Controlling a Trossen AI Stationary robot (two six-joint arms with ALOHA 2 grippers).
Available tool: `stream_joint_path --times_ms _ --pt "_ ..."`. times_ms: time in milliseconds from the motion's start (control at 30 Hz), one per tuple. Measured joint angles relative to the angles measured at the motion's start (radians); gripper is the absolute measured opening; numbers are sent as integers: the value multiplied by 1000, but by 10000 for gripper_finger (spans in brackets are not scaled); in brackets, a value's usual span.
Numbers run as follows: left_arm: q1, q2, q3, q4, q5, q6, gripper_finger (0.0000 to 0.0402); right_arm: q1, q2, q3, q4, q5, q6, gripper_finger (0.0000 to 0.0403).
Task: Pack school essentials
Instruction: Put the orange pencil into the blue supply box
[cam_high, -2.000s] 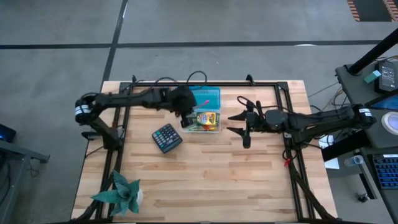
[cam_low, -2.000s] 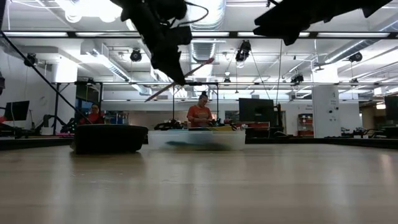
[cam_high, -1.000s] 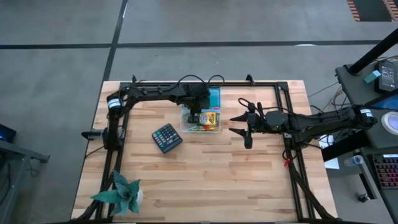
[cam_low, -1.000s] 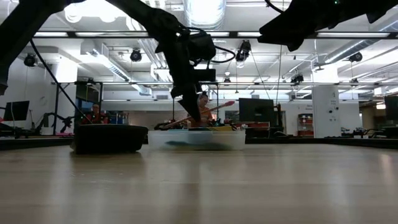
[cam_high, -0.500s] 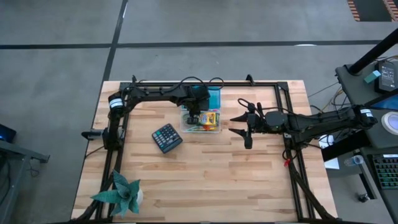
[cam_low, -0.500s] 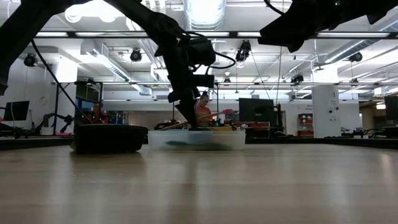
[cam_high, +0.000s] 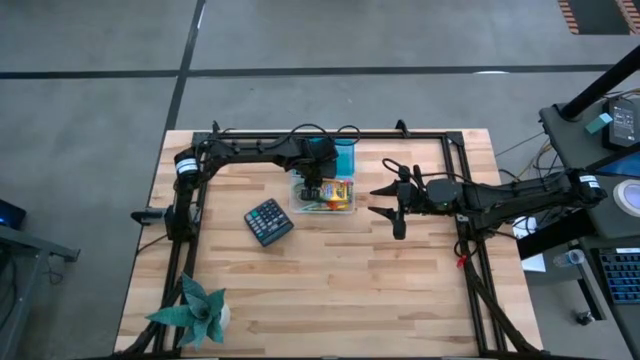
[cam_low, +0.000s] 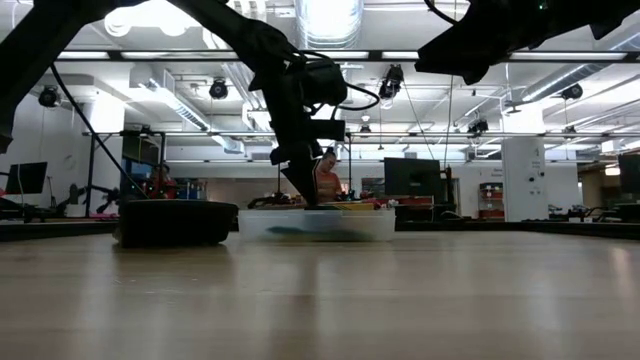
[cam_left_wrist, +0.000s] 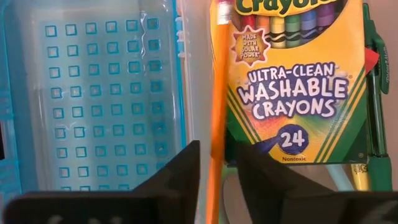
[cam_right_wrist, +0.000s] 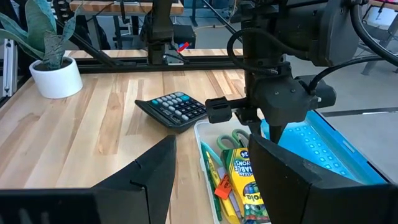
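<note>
My left gripper (cam_high: 313, 186) hangs pointing down over the clear box (cam_high: 325, 193), just above its rim in the low view (cam_low: 300, 190). Its fingers are slightly open. An orange pencil (cam_left_wrist: 217, 106) lies below and between them with a narrow gap on each side, along the edge of the crayon pack (cam_left_wrist: 292, 81) in the box. A green pen (cam_left_wrist: 376, 93) lies on the pack's other side. Green-handled scissors (cam_right_wrist: 233, 138) also lie in the box. My right gripper (cam_high: 381, 201) waits open above the table, right of the box.
The box's blue lid (cam_high: 345, 155) lies open on its far side. A dark calculator (cam_high: 268, 221) sits left of and nearer than the box. A green spiky plant in a white pot (cam_high: 195, 310) stands at the near left corner. Bare wood spreads along the near side.
My left gripper moved sideways and well down over the box and then kept still. The orange pencil, which slanted upward below the fingers a second ago, has dropped level into the box beside the crayon pack.
</note>
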Motion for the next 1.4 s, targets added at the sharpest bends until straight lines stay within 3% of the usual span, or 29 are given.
stream_joint_path --times_ms 233,733,833,933,1100,1233,1333,1400 --pt "-4 0 0 0 0 0 130 0 0 0 0 0 0 189" --pt "-7 -6 12 -38 23 -26 132 0 0 0 0 0 0 189" --pt "-12 -52 19 -111 16 -26 132 0 0 -1 0 0 0 189" --pt "-14 -126 5 -173 -56 -27 131 0 0 -4 0 0 0 189" --pt "-4 -226 -50 -170 -107 -122 109 0 0 -8 1 0 4 189" --pt "-1 -285 -144 -119 -221 -140 63 0 0 -14 1 -1 16 189" --pt "15 -292 -226 -89 -208 -164 16 5 0 -20 1 -2 30 189" --pt "27 -292 -272 -33 -198 -186 7 6 0 -23 -1 -2 30 189"
